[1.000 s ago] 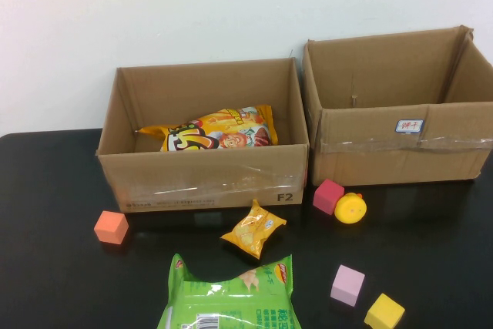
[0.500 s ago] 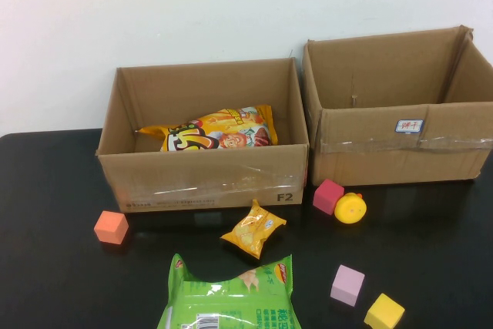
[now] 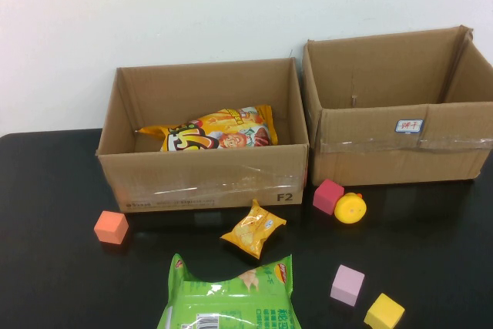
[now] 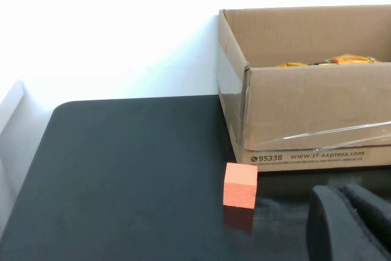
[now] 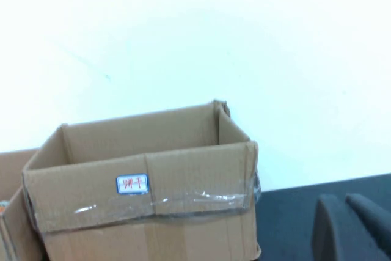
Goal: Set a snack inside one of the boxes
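Two open cardboard boxes stand at the back of the black table. The left box holds a large yellow snack bag. The right box shows nothing inside. A small yellow snack packet lies just in front of the left box, and a green snack bag lies at the near edge. Neither gripper shows in the high view. My left gripper is shut and empty, well above the table near the left box's front corner. My right gripper is shut and empty, in front of the right box.
An orange cube sits left of the snacks and also shows in the left wrist view. A magenta cube and a yellow round toy lie before the right box. A pink cube and a yellow cube sit front right.
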